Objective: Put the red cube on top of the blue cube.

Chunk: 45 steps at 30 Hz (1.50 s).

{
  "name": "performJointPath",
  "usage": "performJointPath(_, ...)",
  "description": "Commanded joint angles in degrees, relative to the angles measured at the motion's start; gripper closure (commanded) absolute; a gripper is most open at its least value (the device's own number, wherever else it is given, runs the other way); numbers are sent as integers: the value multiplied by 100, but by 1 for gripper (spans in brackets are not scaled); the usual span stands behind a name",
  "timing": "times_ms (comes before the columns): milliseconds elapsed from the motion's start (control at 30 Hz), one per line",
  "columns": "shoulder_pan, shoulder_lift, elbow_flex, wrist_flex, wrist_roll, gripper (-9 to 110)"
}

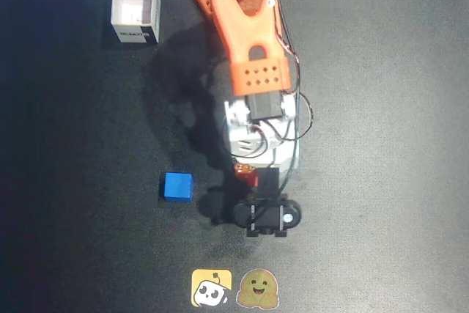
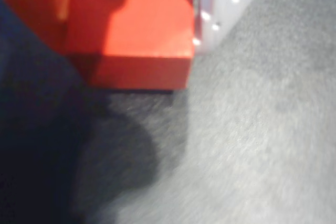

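black felt covers the bench (image 1: 381,181), with wide open room on every side. the blue cube (image 1: 177,186) sits alone left of the arm, apart from it. the wrist view shows the red cube (image 2: 142,40) beside the tool (image 1: 248,175), barely seen from overhead; whether the tool pinches it i cannot tell.

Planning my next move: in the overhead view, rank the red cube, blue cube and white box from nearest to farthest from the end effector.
1. red cube: at the end effector, mostly hidden beneath it.
2. blue cube: to its left.
3. white box: far upper left.
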Motion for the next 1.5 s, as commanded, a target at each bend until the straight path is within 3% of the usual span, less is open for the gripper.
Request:
performJointPath(0,97,396,-483,229,44,99)
performJointPath(400,527,492,-1239,1020,53,99)
performJointPath(1467,1986,1028,-1151,1881,97,99)
